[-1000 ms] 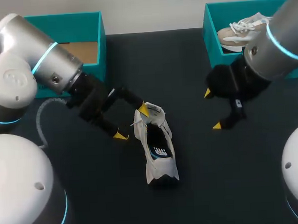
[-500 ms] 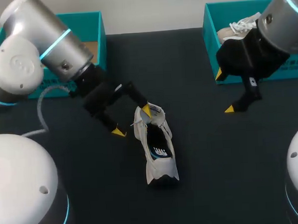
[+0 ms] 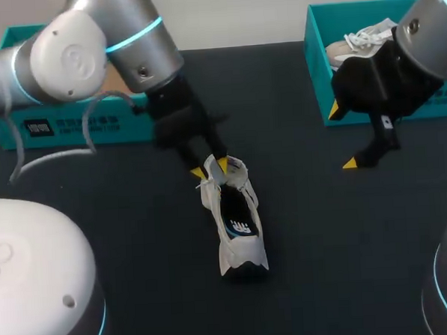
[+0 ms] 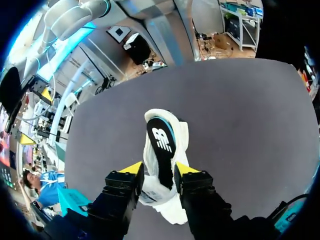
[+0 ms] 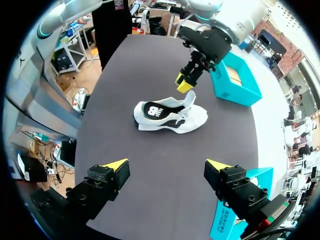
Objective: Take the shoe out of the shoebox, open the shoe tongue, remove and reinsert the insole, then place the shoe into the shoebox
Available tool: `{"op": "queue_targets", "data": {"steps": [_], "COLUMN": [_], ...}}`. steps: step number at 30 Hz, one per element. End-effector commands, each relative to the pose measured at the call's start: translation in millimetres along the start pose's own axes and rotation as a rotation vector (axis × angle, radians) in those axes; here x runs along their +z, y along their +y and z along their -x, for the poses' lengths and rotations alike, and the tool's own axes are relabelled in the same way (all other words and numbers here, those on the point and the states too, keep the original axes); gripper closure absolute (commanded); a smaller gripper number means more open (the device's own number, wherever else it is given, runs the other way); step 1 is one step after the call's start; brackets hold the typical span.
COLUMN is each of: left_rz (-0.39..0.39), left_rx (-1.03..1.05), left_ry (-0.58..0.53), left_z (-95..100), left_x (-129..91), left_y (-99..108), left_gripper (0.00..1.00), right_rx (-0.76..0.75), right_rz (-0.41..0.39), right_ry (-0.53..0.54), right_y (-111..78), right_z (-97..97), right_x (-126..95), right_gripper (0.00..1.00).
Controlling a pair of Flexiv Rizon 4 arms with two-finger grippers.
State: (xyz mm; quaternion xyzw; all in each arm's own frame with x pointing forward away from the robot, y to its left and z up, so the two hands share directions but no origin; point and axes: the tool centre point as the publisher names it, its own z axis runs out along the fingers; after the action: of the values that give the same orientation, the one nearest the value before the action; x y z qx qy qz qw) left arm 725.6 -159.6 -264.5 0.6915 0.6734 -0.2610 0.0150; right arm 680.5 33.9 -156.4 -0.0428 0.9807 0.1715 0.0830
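Flanking the scene at left is sitting a teal shoebox (image 3: 27,131), and just beyond it the left gripper (image 3: 210,168) is straddling the raised tongue (image 3: 231,174) of the white shoe (image 3: 243,253); whether it is truly clamping cannot be told. The shoe is standing on its sole mid-table, its insole (image 3: 240,225) showing. The right gripper (image 3: 341,137) is hanging empty, fingers wide apart. Peeling the tongue toeward slowly is looking wisest, lest the light shoe drag.
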Motion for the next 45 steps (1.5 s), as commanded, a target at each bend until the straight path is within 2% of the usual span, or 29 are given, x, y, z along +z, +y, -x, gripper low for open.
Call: {"op": "queue_targets", "data": {"steps": [1,12,14,19,24,35,45], "left_rz": [0.009,0.009,-0.031,-0.062,-0.079,-0.051,0.005], "left_rx": [-0.003,-0.003,-0.004,-0.023,-0.032,-0.072,-0.133], "left_ry": [0.112,0.112,0.155,0.208,0.211,0.259,0.31], "left_z": [5.0,5.0,7.4,5.8,3.6,-3.1,-16.4], "left_x": [0.0,0.0,11.1,33.8,50.7,94.2,108.8], "left_y": [-4.7,-4.7,-7.8,-6.1,-5.5,-9.5,-15.3], "left_gripper": [1.0,1.0,1.0,1.0,1.0,1.0,1.0], "right_rx": [0.0,0.0,0.0,0.0,0.0,0.0,0.0], "right_rz": [-0.001,-0.001,-0.001,-0.001,-0.001,-0.001,-0.001], "right_ry": [0.001,0.001,0.001,0.001,0.001,0.001,0.001], "right_y": [0.5,0.5,0.5,0.5,0.5,0.5,0.5], "right_z": [1.1,1.1,1.1,1.1,1.1,1.1,1.1], "right_x": [1.8,1.8,1.8,1.8,1.8,1.8,1.8], "right_gripper": [0.0,0.0,0.0,0.0,0.0,0.0,0.0]}}
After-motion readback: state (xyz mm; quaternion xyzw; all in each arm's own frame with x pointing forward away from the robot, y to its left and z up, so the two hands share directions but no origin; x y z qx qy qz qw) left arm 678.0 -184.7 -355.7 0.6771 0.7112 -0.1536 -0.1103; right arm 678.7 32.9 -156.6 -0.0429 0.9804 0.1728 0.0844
